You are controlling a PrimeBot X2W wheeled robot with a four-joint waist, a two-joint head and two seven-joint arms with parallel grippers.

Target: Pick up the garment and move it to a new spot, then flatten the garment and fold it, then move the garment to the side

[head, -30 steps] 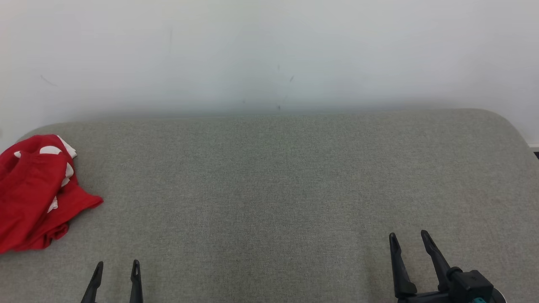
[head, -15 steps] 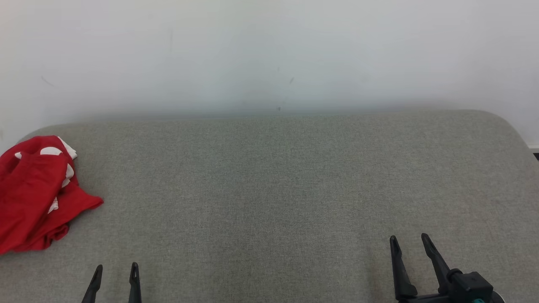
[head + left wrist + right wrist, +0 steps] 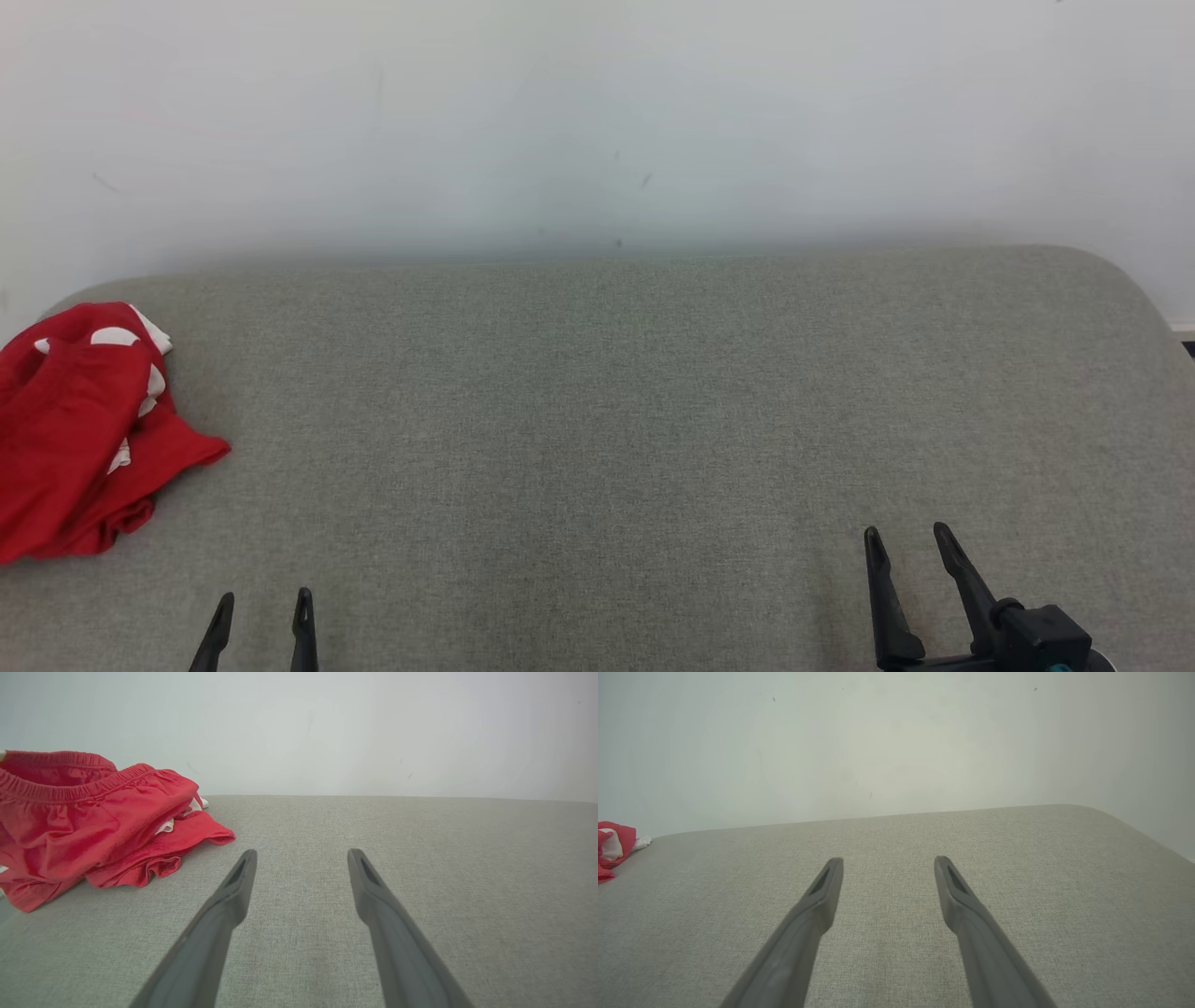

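Crumpled red garment (image 3: 75, 429) is lying at the frame's left edge on grey cushion (image 3: 597, 420). Along the bottom, left gripper (image 3: 263, 597) and right gripper (image 3: 906, 530) are hovering, fingers spread wide, holding nothing.

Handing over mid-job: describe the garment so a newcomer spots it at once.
Start from the wide grey padded surface against the white wall. At its left end, ahead and left of the open left gripper, lies the garment. It is a crumpled bright red heap with white patches and an elastic waistband, vivid against the grey.
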